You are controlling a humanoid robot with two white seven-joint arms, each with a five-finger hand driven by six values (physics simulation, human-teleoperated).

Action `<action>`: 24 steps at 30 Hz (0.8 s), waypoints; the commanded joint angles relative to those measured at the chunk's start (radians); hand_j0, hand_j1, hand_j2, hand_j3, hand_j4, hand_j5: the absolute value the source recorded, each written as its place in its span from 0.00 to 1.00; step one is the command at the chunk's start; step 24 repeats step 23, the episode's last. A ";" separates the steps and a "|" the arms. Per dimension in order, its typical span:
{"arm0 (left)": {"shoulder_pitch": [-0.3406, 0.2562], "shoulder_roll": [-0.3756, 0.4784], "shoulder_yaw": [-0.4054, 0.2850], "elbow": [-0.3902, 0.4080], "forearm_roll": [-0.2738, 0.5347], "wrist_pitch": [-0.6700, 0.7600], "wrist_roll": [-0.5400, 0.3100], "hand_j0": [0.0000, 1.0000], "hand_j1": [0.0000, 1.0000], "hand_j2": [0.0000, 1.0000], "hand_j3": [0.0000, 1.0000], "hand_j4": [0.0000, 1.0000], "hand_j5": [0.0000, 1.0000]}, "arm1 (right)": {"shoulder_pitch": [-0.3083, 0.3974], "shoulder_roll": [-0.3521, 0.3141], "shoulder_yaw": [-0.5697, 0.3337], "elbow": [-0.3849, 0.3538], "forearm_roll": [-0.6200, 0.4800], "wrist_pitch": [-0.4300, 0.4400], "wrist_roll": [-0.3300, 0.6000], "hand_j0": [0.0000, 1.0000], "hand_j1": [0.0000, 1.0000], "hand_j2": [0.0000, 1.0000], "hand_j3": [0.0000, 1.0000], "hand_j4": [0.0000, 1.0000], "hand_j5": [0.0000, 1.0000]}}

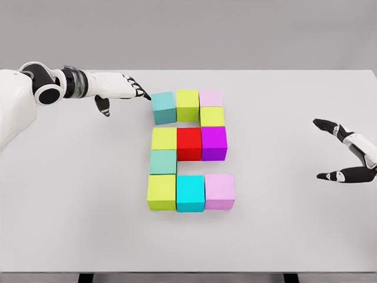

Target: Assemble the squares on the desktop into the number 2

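Head view shows coloured cube blocks in the middle of the white tabletop (283, 236), already shaped like a 2. The left hand (126, 88), fingers stretched out, touches the teal cube block (164, 107) at the top-left end. The right hand (347, 159) rests open near the right edge.

Plain grey wall behind, white table (283, 236) with dark legs, soft even light
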State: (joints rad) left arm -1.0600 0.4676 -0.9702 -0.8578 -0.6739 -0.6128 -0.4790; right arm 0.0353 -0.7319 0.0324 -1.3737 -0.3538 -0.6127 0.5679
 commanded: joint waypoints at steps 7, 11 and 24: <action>0.000 0.000 0.004 0.000 0.005 0.002 0.000 1.00 1.00 1.00 1.00 1.00 1.00 | 0.000 -0.001 0.000 -0.001 -0.008 0.002 0.000 1.00 1.00 1.00 1.00 1.00 1.00; -0.003 0.034 0.034 0.017 0.010 0.002 0.000 1.00 1.00 1.00 1.00 1.00 1.00 | 0.000 -0.001 0.000 -0.001 -0.008 0.002 0.000 1.00 1.00 1.00 1.00 1.00 1.00; -0.002 0.259 0.113 0.049 0.013 0.002 0.004 1.00 1.00 1.00 1.00 1.00 1.00 | 0.000 -0.001 0.000 -0.001 -0.008 0.002 0.000 1.00 1.00 1.00 1.00 1.00 1.00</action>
